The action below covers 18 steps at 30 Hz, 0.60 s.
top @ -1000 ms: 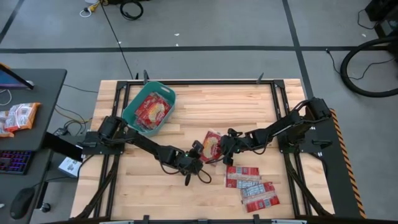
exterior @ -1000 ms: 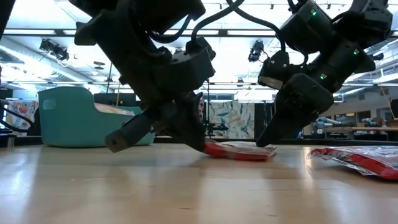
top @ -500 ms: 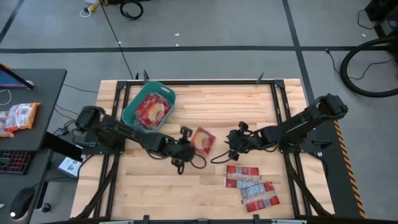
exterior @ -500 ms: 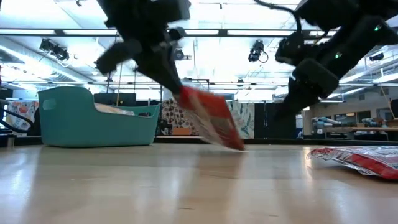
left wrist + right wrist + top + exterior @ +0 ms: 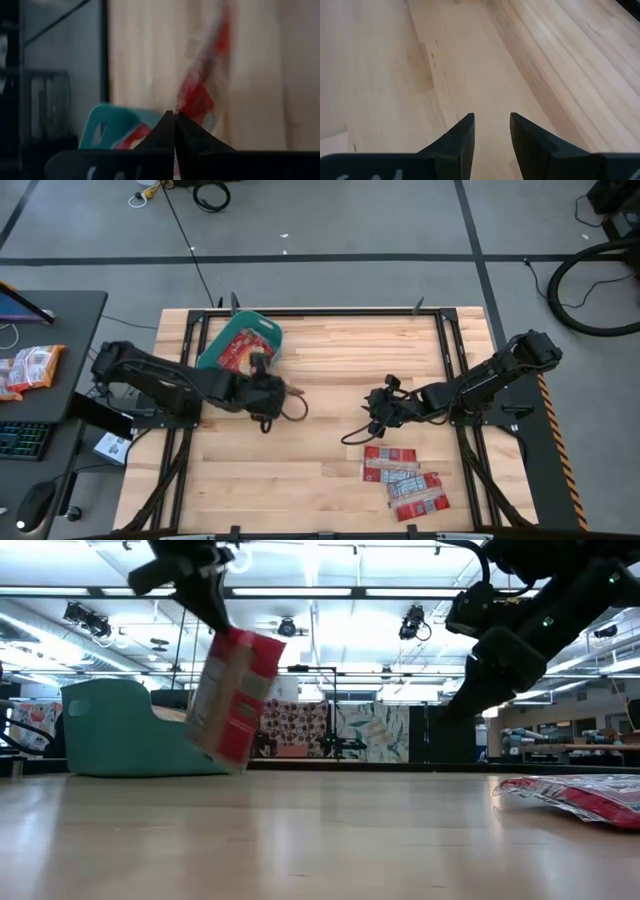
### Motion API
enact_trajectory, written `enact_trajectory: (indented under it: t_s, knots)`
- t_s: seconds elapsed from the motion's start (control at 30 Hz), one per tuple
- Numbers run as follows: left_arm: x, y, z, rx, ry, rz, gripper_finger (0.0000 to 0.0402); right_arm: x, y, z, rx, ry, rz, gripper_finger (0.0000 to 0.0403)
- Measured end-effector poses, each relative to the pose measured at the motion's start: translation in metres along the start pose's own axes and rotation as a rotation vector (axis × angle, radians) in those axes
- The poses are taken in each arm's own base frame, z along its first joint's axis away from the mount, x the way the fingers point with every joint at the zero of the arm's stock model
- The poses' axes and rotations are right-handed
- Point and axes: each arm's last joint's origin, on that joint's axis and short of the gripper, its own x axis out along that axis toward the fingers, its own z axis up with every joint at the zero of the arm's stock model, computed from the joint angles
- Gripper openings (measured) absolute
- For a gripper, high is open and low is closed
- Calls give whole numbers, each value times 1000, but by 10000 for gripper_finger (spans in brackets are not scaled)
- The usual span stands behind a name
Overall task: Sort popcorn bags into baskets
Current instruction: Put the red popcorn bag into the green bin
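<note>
Left hand (image 5: 266, 386) is pinched tight on a popcorn bag (image 5: 232, 696), carried in the air just beside the teal basket (image 5: 212, 352) at the surface's back-left. In the low view the bag hangs below the hand, tilted, clear of the wooden surface (image 5: 340, 350), with the basket (image 5: 110, 730) right behind it. Left wrist view: fingers (image 5: 165, 131) meet at a point with the red bag (image 5: 200, 95) blurred just past them and the basket (image 5: 107, 127) rim beyond.

The held bag is a flat, red, glossy packet with a white-grey label panel. The basket is smooth teal plastic with rounded corners, and red packets (image 5: 236, 350) with cream-yellow patches already lie in it.

Right hand (image 5: 378, 406) hovers mid-surface, right of centre, fingers (image 5: 462, 135) parted a narrow way, holding nothing; only bare pale wood planks lie under it. It hangs well off the surface in the low view (image 5: 468, 700).

Two more popcorn bags (image 5: 405, 480) lie flat near the front-right, overlapping in a loose stack, label sides up, near the right hand but not touching. In the low view they show as a crinkled red heap (image 5: 575, 795) at the right edge.
</note>
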Motion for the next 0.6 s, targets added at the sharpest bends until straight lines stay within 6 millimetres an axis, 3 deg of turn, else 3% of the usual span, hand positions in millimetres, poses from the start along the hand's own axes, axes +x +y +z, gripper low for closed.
enact_trajectory:
  t_s: [0.17,0.4,0.6]
  knots:
    - [-15,25,-5,-59,46,70,1,0,1,1,3,-11,5,130]
    - [-31,57,-11,8,65,173,1,0,1,1,0,-10,5,130]
    - [-28,82,-24,104,131,218,1,0,1,2,4,-17,8,130]
